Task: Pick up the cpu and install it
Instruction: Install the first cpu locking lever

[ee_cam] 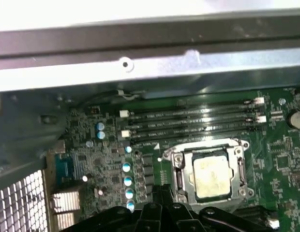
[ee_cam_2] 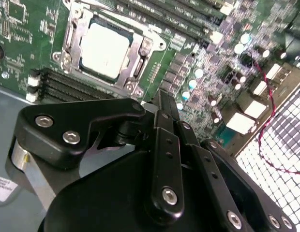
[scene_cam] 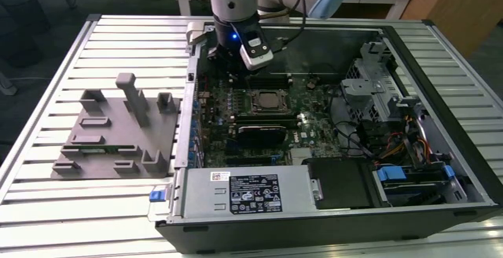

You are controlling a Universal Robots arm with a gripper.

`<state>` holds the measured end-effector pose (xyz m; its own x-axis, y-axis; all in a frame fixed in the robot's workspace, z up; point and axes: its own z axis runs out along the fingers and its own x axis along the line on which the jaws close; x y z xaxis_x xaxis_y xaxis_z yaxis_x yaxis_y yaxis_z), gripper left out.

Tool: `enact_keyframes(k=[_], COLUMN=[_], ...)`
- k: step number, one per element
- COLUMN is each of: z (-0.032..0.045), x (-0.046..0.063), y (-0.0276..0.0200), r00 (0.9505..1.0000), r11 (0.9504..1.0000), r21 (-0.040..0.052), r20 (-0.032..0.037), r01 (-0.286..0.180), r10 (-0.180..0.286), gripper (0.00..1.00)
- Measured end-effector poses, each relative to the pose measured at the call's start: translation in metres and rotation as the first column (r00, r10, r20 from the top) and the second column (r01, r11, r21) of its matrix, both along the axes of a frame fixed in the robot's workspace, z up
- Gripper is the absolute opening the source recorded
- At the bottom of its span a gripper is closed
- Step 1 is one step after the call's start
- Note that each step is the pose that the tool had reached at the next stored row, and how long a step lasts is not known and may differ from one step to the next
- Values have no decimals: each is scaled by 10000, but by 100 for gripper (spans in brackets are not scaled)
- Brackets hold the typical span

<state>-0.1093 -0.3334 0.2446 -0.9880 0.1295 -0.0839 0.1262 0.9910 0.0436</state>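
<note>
The grey tray (scene_cam: 118, 122) sits on the slatted surface (scene_cam: 47, 205), well off to the exterior view's left of the tool (scene_cam: 242, 74). The tool hangs inside the open computer case (scene_cam: 440, 52), low over the green motherboard (scene_cam: 314, 125). In both wrist views the tool (ee_cam_2: 162, 99) (ee_cam: 162, 191) has its 2 fingers pressed together with nothing between them. The cpu (scene_cam: 270, 100) (ee_cam_2: 104, 48) (ee_cam: 211, 174) lies just beyond the fingertips and apart from them, seated flat in its socket and ringed by a metal frame (ee_cam_2: 138, 50).
</note>
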Motion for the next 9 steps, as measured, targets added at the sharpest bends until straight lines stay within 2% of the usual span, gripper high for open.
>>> enact_keyframes(k=[2, 9], z=[0, -2], x=[-14, -73], y=[0, -1], r00=[10000, 10000], r11=[9998, 9987], r21=[195, 506], r20=[0, 0], r01=[0, 1], r10=[0, -1], gripper=[11, 11])
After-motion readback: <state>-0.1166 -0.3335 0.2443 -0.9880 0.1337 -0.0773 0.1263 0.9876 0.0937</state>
